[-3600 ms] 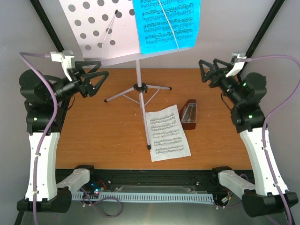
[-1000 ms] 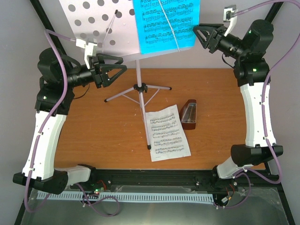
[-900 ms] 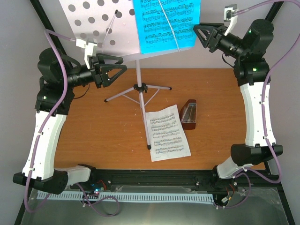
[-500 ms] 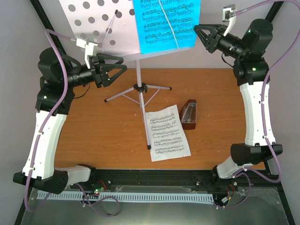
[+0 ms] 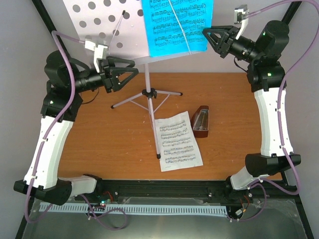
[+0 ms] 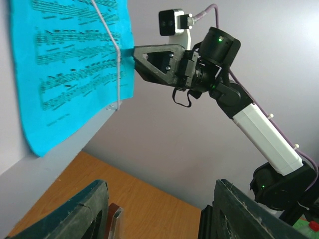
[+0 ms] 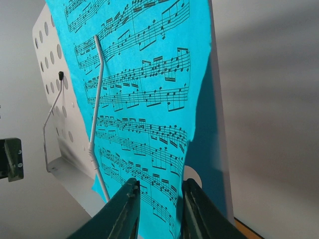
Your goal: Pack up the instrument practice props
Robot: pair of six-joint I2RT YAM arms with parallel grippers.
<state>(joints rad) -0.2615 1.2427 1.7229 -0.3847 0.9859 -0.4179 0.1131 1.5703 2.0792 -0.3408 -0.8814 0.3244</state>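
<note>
The white music stand [image 5: 99,30] stands at the back of the table with its tripod legs [image 5: 148,93] spread. A blue music sheet [image 5: 177,25] rests on its hole-punched desk under a wire holder. My right gripper [image 5: 206,35] is raised at the blue sheet's right edge. In the right wrist view its fingers [image 7: 124,211] stand a narrow gap apart, with the blue sheet [image 7: 139,89] behind them and nothing clamped. My left gripper [image 5: 132,68] hovers open and empty below the desk's lower edge. The white music sheet [image 5: 178,142] and the brown metronome [image 5: 201,121] lie on the table.
Black frame posts [image 5: 284,25] rise at both back corners, close to the raised arms. A grey wall closes the back. A cable tray [image 5: 149,209] runs along the near edge between the arm bases. The stand's long front leg [image 5: 155,134] reaches down beside the white sheet.
The right arm has risen higher, to the stand's desk. In the last second the right gripper edged left onto the blue sheet's edge, and the left gripper shifted slightly right.
</note>
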